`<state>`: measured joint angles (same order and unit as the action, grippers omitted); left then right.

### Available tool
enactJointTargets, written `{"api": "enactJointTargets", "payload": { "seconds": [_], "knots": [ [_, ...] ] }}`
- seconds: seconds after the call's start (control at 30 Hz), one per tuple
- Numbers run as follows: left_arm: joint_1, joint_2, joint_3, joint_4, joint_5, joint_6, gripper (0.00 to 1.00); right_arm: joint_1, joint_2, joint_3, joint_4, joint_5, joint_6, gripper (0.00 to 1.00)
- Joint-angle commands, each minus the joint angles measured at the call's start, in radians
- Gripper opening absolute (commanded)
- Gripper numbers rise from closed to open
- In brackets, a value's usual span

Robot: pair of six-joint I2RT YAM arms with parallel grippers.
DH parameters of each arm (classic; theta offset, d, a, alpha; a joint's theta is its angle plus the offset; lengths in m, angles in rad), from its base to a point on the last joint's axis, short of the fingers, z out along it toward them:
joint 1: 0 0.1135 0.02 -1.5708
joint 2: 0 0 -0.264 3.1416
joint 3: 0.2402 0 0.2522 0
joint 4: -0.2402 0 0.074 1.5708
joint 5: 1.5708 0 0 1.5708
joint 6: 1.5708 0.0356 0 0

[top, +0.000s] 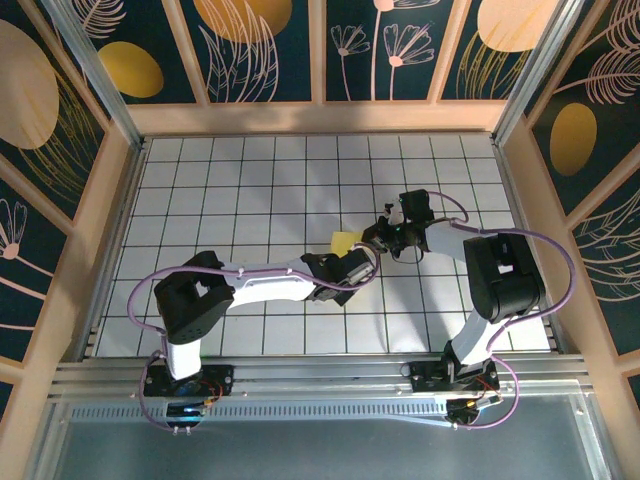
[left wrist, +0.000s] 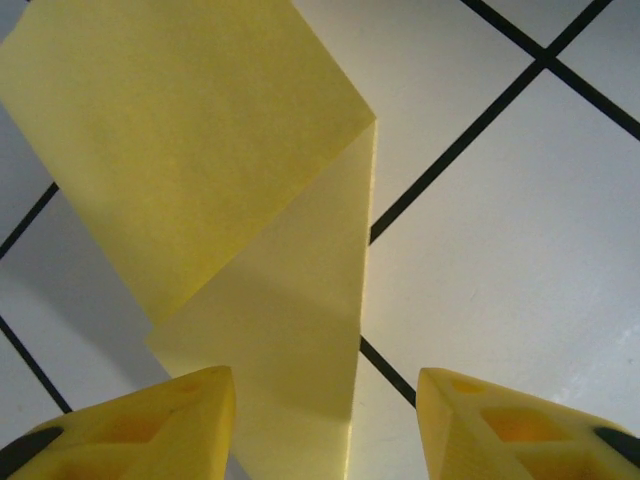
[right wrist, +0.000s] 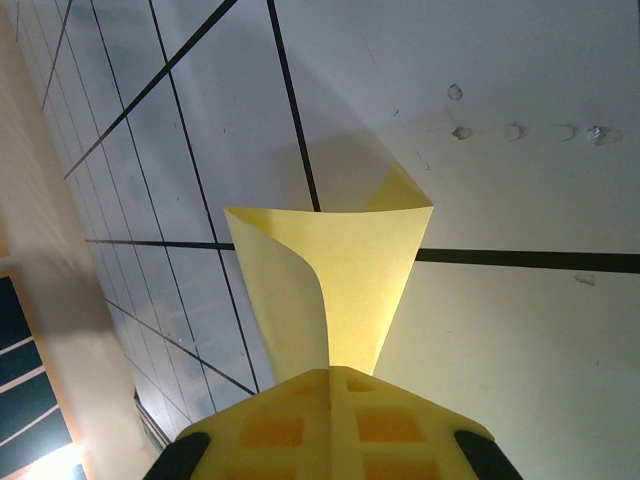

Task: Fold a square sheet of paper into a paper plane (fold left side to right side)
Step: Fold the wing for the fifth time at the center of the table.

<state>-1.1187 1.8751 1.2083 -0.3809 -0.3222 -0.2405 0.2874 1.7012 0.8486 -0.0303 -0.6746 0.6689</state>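
Note:
The square sheet of paper is pale yellow and sits near the middle of the gridded table, partly folded over itself. In the right wrist view the paper curls up from my right gripper, whose jaws are shut on one corner of it. In the left wrist view a folded flap of the paper lies over a lower layer that runs down between my left gripper's spread fingers, nearer the left finger. From above, the left gripper and right gripper meet at the sheet's right edge.
The white table has a black grid and is boxed in by a wooden frame at the back and on both sides. An aluminium rail runs along the near edge by the arm bases.

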Motion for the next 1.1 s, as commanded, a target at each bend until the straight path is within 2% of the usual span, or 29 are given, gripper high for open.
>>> {"api": "enactJointTargets", "payload": {
  "seconds": [0.0, 0.43, 0.7, 0.8, 0.9, 1.0, 1.07],
  "knots": [
    [-0.006, 0.024, 0.024, -0.033, -0.041, 0.006, 0.47, -0.005, 0.014, -0.014, 0.015, -0.008, 0.014, 0.00],
    [-0.006, 0.028, 0.004, -0.007, -0.088, -0.008, 0.23, -0.005, 0.017, -0.028, 0.027, -0.006, 0.017, 0.00],
    [-0.006, 0.034, -0.009, 0.020, -0.083, -0.014, 0.14, -0.009, 0.003, -0.030, 0.026, 0.003, 0.009, 0.01],
    [-0.004, 0.035, -0.016, 0.040, -0.067, -0.019, 0.10, -0.025, -0.033, -0.038, 0.016, 0.032, 0.005, 0.20],
    [-0.003, 0.034, -0.023, 0.058, -0.050, -0.026, 0.07, -0.069, -0.098, -0.059, -0.002, 0.078, -0.007, 0.34],
    [0.008, 0.042, -0.023, 0.076, -0.002, -0.035, 0.05, -0.120, -0.168, -0.076, -0.052, 0.133, -0.038, 0.43],
    [0.018, 0.049, -0.021, 0.094, 0.049, -0.038, 0.05, -0.151, -0.212, -0.081, -0.084, 0.166, -0.061, 0.45]
  ]
}}
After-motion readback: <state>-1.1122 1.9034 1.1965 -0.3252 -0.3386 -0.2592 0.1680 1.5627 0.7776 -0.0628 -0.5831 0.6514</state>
